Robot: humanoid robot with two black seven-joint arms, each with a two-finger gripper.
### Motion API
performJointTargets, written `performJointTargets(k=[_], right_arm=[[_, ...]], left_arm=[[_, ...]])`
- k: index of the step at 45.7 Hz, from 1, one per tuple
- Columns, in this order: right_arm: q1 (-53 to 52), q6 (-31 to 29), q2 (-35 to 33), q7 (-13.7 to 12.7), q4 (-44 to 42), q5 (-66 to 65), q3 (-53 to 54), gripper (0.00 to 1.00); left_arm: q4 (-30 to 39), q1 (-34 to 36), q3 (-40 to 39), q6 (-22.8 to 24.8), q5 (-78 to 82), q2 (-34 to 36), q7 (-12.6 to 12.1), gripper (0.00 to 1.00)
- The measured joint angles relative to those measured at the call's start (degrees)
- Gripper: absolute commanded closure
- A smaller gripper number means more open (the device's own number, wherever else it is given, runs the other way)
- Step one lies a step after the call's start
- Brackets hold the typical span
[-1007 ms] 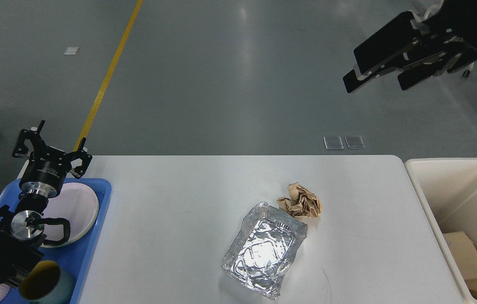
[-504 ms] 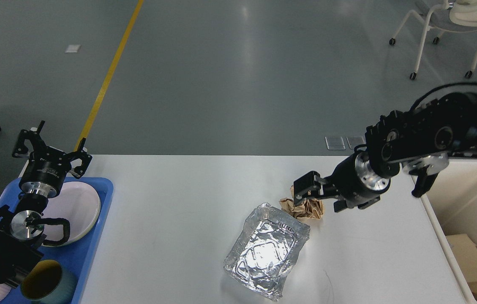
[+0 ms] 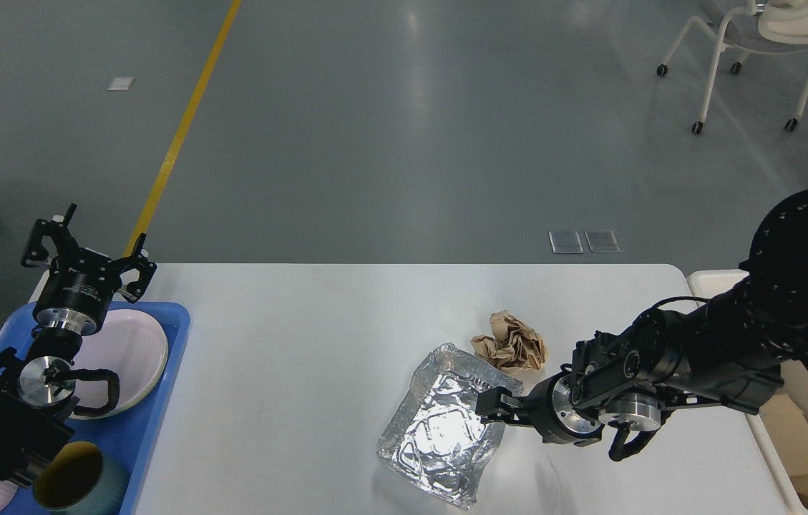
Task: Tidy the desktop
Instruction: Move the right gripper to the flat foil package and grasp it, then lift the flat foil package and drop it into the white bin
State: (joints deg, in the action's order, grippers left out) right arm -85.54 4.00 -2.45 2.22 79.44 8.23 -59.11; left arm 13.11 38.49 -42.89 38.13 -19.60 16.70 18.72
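Counter (image 3: 318, 336): white, fills the lower view.
Foil tray (image 3: 446, 422): centre, crumpled paper (image 3: 511, 347) beside.
Right end effector (image 3: 493, 408): at the foil's edge, opening unclear.
Left end effector (image 3: 85, 247): fingers spread, empty, above the blue tray (image 3: 160, 400).

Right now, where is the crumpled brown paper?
In the head view, the crumpled brown paper lies right of centre on the desktop, just behind the foil tray.

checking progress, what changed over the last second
The right gripper swung down from high at the upper right, passed by the crumpled paper, and now sits at the right edge of the foil tray; whether it grips is unclear. The left gripper, paper, foil tray and desktop stayed put.
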Motion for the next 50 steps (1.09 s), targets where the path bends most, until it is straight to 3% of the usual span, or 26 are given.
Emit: performJointTargets(k=[7, 10, 12, 16, 18, 19, 38, 45, 50], right_arm=[[2.88, 2.0, 1.78, -0.14, -2.92, 0.69, 1.0, 0.05], [4.29, 2.46, 2.27, -0.46, -4.03, 0.69, 1.09, 0.36], [5.1, 2.58, 2.49, -0.6, -4.54, 0.68, 1.09, 0.51], [6.57, 2.72, 2.86, -0.7, -5.68, 0.41, 1.1, 0.6], [7.29, 2.77, 2.93, -0.71, -6.52, 0.27, 1.1, 0.9], [7.57, 2.77, 2.96, -0.71, -6.82, 0.21, 1.1, 1.0], [8.57, 2.0, 1.41, -0.31, -5.94, -0.18, 1.06, 1.0], [2.07, 1.06, -4.35, -0.11, 0.31, -0.23, 0.13, 1.0], [-10.69, -2.43, -13.16, -0.1, 9.21, -1.2, -2.61, 1.0]], left_arm=[[0.0, 0.0, 0.0, 0.0, 0.0, 0.0, 0.0, 0.0], [0.0, 0.0, 0.0, 0.0, 0.0, 0.0, 0.0, 0.0], [0.0, 0.0, 0.0, 0.0, 0.0, 0.0, 0.0, 0.0], [0.0, 0.0, 0.02, 0.0, 0.0, 0.0, 0.0, 0.0], [0.0, 0.0, 0.03, 0.0, 0.0, 0.0, 0.0, 0.0], [0.0, 0.0, 0.03, 0.0, 0.0, 0.0, 0.0, 0.0], [-0.01, 0.0, 0.02, 0.01, 0.0, 0.0, 0.0, 0.0], [-0.01, 0.0, 0.0, 0.01, 0.0, 0.0, 0.0, 0.0], [-0.01, 0.0, -0.01, 0.01, 0.0, 0.0, 0.0, 0.0]])
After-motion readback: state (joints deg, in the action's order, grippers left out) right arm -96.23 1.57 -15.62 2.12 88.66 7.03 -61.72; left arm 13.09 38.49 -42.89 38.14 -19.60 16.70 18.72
